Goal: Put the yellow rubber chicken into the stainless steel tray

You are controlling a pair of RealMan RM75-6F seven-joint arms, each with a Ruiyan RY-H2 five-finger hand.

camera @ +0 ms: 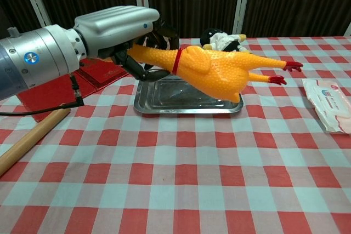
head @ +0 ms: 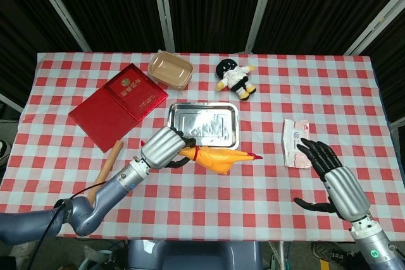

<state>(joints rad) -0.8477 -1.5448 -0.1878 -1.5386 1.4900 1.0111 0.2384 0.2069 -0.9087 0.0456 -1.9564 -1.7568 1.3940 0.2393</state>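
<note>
My left hand grips the yellow rubber chicken by its neck and holds it up off the table, lying level with its red feet pointing right. The chicken hangs over the front edge of the stainless steel tray, which holds nothing. My right hand hovers high at the right with its fingers spread and nothing in it, next to the wipes pack; the chest view does not show it.
A wooden rolling pin lies left of my left arm. A red booklet, a tan container and a plush doll sit behind the tray. A wipes pack lies at the right.
</note>
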